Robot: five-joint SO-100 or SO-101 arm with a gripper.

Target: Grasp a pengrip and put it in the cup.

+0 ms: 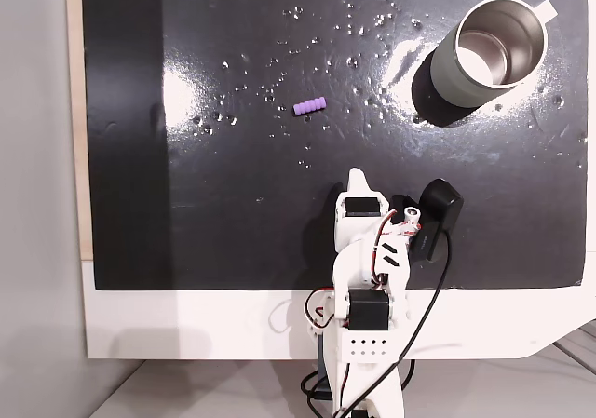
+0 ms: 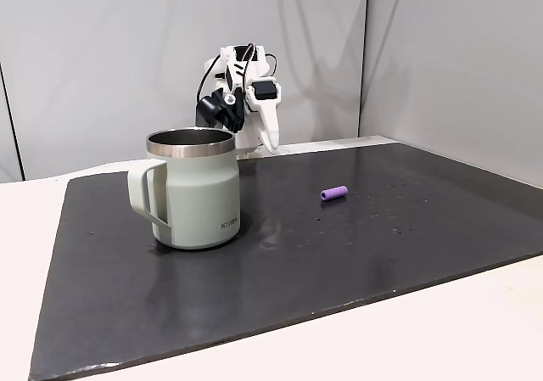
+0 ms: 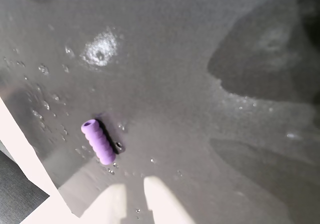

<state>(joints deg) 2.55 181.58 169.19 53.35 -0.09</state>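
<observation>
Tool (image 3: pixel 135 204) tips cropped (seemingly near-closed), pengrip (image 3: pixel 98 141) clear.

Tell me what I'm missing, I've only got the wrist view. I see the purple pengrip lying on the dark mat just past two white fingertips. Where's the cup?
Observer: The cup stands upright on the mat's far right corner in the top-down fixed view, well apart from the pengrip.
Operator: Anything inside the cup?
Observer: No, its steel inside looks bare from above.
Operator: Is the gripper down at the mat?
Observer: No, in the side fixed view the gripper hangs above the mat, behind the cup.
Operator: Which way does the handle face?
Observer: Away from the arm, toward the mat's far edge.
</observation>
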